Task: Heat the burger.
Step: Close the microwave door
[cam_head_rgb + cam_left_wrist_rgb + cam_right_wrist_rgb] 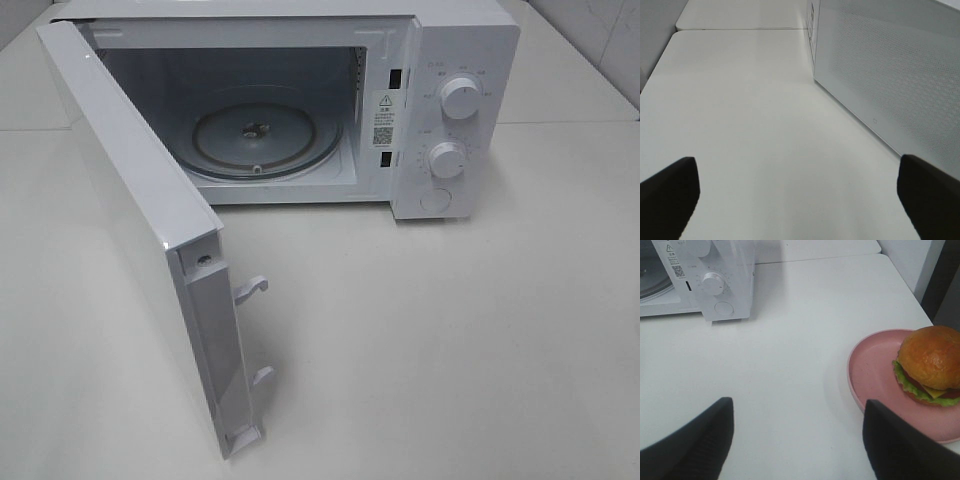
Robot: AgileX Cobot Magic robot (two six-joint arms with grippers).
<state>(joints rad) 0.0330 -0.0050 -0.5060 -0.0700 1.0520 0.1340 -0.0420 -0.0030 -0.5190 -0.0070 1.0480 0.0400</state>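
Note:
The burger (930,362), a golden-brown bun over green lettuce, lies on a round pink plate (872,370) on the white table; only the right wrist view shows it. My right gripper (797,410) is open, low over the table, with nothing between its dark fingers (695,440). The plate's rim lies just ahead of one finger. My left gripper (797,165) is open wide over bare table beside the microwave door (890,65). Neither gripper nor the burger appears in the exterior high view.
The white microwave (450,60) stands at the back of the table with its door (130,200) swung wide toward the front left. Its glass turntable (265,135) carries nothing. Two knobs (460,97) are on its right panel. The microwave (725,270) is also in the right wrist view.

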